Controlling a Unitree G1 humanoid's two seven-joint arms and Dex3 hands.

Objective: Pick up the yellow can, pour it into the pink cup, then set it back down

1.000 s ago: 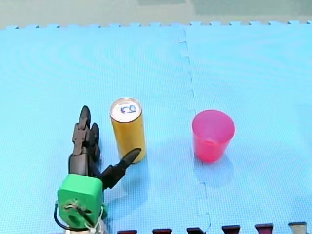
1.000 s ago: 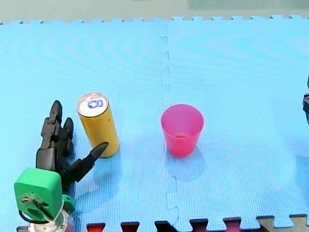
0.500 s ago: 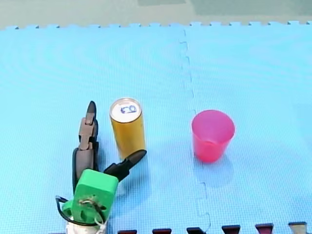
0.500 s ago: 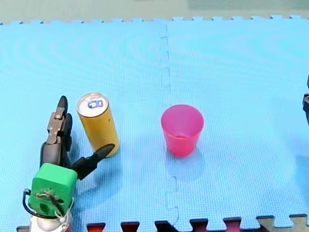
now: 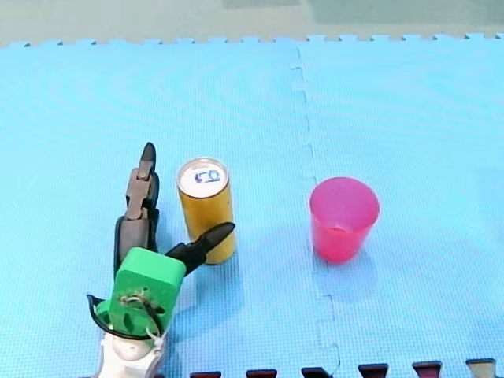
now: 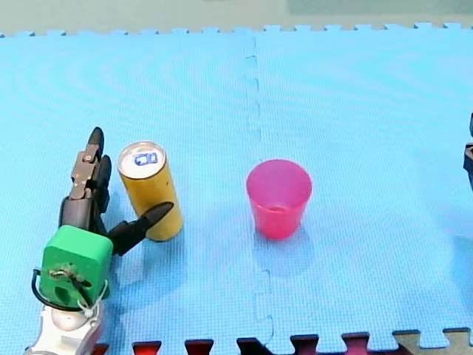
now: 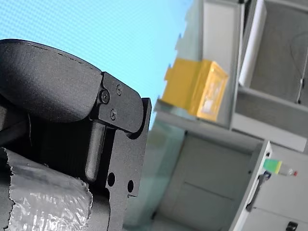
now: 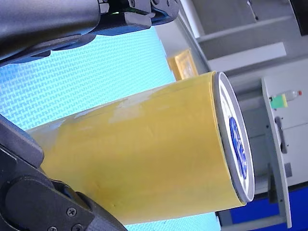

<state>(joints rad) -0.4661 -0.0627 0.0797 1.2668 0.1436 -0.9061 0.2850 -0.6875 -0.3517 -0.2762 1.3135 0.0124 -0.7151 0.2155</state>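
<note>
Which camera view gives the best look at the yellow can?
The second wrist view: the can is close up, its side and lid plain. Both head views show it whole, upright on the mat, the left hand next to it, the pink cup further right.

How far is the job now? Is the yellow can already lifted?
Done: nothing yet; the yellow can stands upright on the mat, the pink cup apart on its right. In hand: the left hand brackets the can, thumb in front, fingers beside it, grip not clearly closed. Left: grasp, lift, pour, set down.
</note>
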